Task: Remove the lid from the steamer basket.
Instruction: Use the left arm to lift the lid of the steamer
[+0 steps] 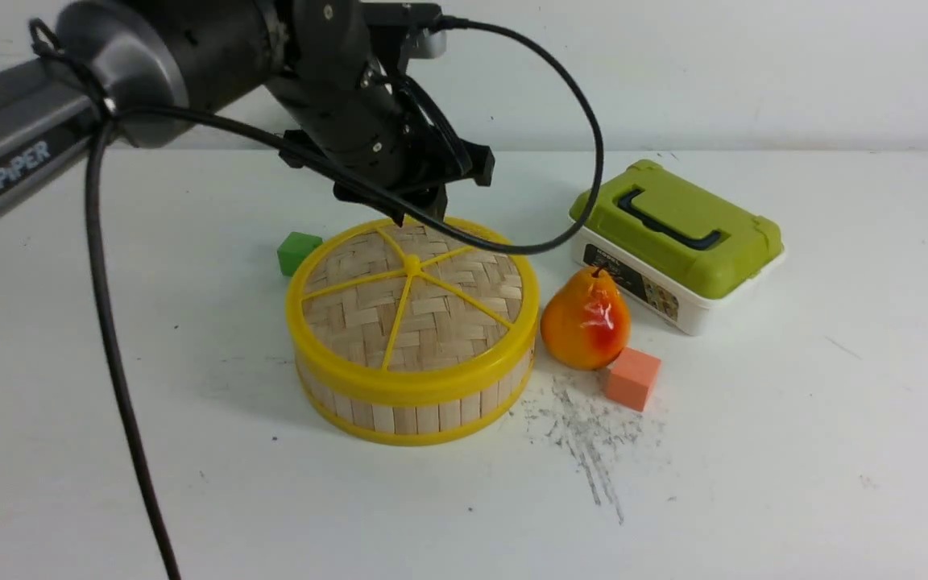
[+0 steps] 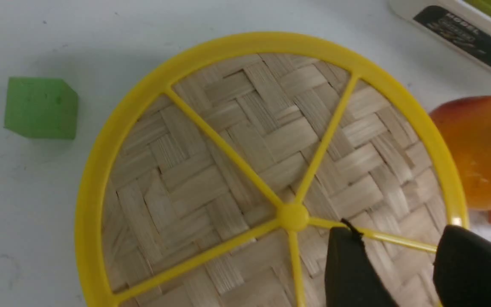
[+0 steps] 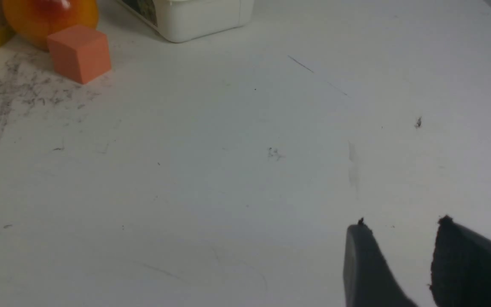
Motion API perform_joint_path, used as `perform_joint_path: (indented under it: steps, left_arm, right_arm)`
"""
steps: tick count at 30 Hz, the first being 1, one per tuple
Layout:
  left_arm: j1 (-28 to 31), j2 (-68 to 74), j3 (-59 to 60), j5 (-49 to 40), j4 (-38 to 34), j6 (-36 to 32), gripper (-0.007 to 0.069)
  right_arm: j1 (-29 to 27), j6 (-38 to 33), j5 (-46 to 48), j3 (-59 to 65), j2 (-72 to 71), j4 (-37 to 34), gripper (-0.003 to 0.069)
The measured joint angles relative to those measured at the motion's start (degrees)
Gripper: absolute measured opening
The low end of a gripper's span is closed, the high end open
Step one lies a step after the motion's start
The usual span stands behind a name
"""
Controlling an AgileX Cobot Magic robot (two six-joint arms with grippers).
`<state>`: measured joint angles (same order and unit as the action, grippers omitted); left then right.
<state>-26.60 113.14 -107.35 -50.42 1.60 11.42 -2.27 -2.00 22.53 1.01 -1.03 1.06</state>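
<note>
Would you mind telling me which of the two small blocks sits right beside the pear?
The orange block, just in front of the pear. The green block lies apart, behind the steamer basket on its left.

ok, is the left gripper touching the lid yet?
Not yet. Left wrist view: left gripper open, fingers above the lid, still clear of it.

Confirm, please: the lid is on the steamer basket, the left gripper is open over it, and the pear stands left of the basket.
One error: the front view shows the pear right of the steamer basket. The lid is on, the left gripper open over it.
</note>
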Motion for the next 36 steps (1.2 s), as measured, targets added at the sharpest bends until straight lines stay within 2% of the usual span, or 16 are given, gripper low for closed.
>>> perform_joint_path:
  steps: [8, 20, 25, 33, 36]
  left_arm:
    - [0.0, 4.4, 0.0, 3.4, 6.7, 1.3, 0.0291]
    - [0.0, 5.7, -0.1, 4.7, 4.7, 2.8, 0.0286]
    - [0.0, 7.2, -0.1, 3.9, 5.1, 6.5, 0.0246]
    - [0.0, 7.3, -0.1, 3.1, 5.3, 7.4, 0.0122]
    - [0.0, 7.3, -0.1, 3.1, 5.3, 7.5, 0.011]
  right_arm:
    - [0.0, 0.0, 0.0, 0.0, 0.0, 0.0, 0.0239]
    - [0.0, 0.0, 0.0, 0.0, 0.0, 0.0, 0.0239]
    - [0.0, 0.0, 0.0, 0.0, 0.0, 0.0, 0.0239]
    - [0.0, 0.0, 0.0, 0.0, 0.0, 0.0, 0.0239]
    - [0.0, 0.0, 0.0, 0.0, 0.0, 0.0, 0.0239]
